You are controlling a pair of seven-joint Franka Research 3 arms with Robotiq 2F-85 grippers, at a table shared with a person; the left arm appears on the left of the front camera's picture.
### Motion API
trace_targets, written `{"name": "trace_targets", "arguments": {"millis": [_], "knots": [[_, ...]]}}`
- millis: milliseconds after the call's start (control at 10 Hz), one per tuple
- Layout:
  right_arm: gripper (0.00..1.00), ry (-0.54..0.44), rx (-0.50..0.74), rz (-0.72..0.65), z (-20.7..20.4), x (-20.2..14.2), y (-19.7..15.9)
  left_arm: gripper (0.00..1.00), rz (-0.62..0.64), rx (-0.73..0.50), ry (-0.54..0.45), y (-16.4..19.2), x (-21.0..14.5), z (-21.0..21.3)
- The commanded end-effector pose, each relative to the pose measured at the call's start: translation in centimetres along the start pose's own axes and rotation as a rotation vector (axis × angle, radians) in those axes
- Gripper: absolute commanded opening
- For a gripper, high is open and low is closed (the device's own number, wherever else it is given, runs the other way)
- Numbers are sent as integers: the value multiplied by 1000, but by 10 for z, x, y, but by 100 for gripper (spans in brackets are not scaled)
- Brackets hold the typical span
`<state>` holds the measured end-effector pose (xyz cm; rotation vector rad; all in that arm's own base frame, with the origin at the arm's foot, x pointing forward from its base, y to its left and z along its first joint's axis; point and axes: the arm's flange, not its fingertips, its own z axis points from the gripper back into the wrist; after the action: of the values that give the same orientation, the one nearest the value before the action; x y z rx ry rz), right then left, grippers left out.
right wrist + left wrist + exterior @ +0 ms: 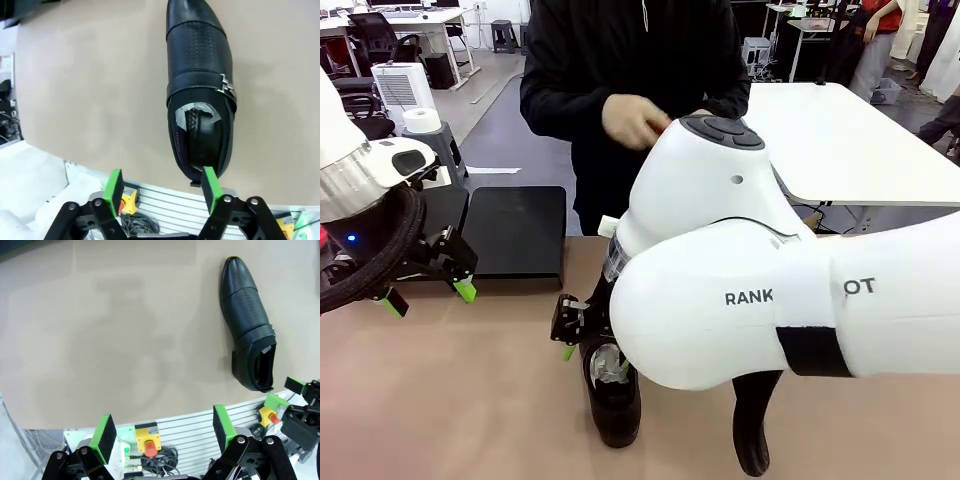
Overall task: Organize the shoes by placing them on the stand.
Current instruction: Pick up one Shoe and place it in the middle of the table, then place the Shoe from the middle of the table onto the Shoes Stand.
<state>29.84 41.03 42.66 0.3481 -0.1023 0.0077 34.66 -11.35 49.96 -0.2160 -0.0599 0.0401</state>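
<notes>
Pale tan matte tabletop [450, 400] across the foreground. Beyond it, smooth grey floor [510, 140] under even indoor light. Far right, a white rectangular table [850, 140]. Far left, a white boxy appliance with a slatted grille [402, 88], a white paper roll [421, 120] just beside it. Farther back, a black office chair [375, 38] near white desks [420, 18].
</notes>
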Motion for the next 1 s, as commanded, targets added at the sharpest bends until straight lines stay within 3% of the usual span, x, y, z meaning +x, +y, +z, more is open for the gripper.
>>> {"name": "trace_targets", "arguments": {"millis": [0, 900], "knots": [[100, -7, -28, 15, -23, 0, 5, 100, -9, -18, -9, 2, -2, -1], [100, 24, -18, 18, -23, -2, 0, 100, -9, -18, -9, 2, -2, -1]]}}
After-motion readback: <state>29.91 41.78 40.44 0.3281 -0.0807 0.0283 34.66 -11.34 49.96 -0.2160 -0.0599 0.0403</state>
